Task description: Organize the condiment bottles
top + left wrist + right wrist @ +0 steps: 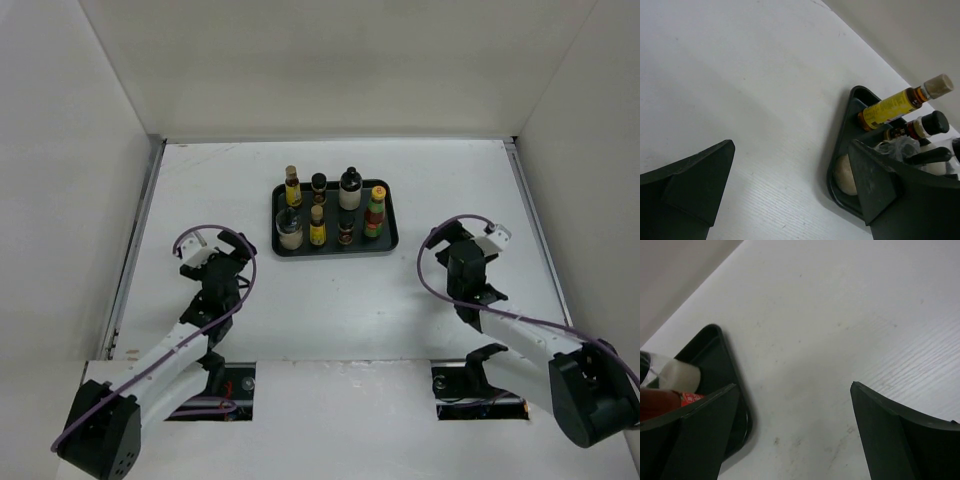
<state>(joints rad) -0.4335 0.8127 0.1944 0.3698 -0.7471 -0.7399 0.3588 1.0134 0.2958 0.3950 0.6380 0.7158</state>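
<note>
Nearest, on the white table [330,320]: two arms reach up from the 6 o'clock edge.

Left gripper [790,167]: jaws spread wide, only bare tabletop between them. It sits at about 8 o'clock from the tray, near it but apart.

Right gripper [792,390]: jaws also gaping, holding nothing. It is at about 4 o'clock from the tray, also apart.

Farther, toward 12 o'clock at mid-table: black tray [336,253]. All seven condiment bottles [346,232] stand upright inside it, in two rough rows.

Near row, from 9 o'clock to 3 o'clock:
- dark-lidded shaker [289,232], pale contents
- amber yellow-labelled bottle [317,228]
- small dark-capped jar [346,228]

Tall red bottle [376,214], with green neck and yellow cap, stands at the 3 o'clock end of the tray.

Far row, in the same order:
- pale-capped amber bottle [292,186], yellow label
- dark-capped brown jar [319,188]
- wider dark-capped bottle [350,190], whitish below

From the left wrist, the right finger hides part of the shaker. From the right wrist, only a tray corner, the red bottle's side and the whitish dark-capped bottle show.

Beyond the tray, at 12 o'clock, is more bare table, then the white back wall [330,60].
</note>
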